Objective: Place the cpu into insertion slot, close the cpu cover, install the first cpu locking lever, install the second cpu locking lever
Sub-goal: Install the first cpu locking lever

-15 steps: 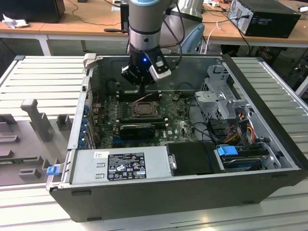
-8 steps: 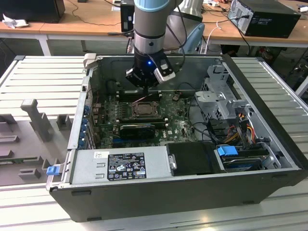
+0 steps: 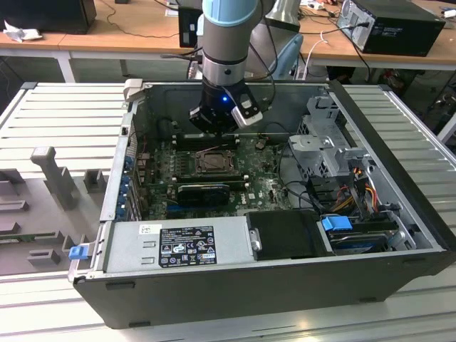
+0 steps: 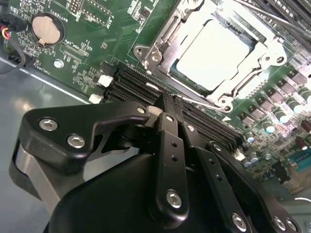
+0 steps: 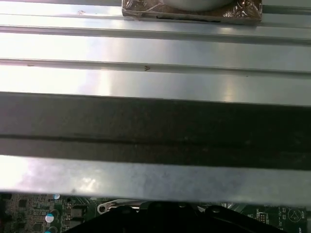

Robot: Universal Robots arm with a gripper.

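Observation:
The cpu (image 4: pixel 214 54) lies flat in the insertion slot (image 3: pixel 213 162) on the green board, its pale face showing. The silvery cpu cover (image 4: pixel 163 41) lies down around it, framing the chip. A thin wire locking lever (image 4: pixel 201 100) runs along the socket's near edge. My gripper (image 4: pixel 173 100) is shut with nothing between its black fingers (image 4: pixel 169 145). Its tips sit just over the end of that lever, between the socket and the memory slots. In the exterior view the gripper (image 3: pixel 216 128) hangs over the board just behind the socket.
Black memory slots (image 4: pixel 138 85) lie beside the socket, with a coin battery (image 4: pixel 47 27) farther off. A black expansion card (image 3: pixel 203 191), the power supply (image 3: pixel 178 246) and a drive cage (image 3: pixel 324 139) crowd the open case. The case wall (image 5: pixel 155 126) stands close by.

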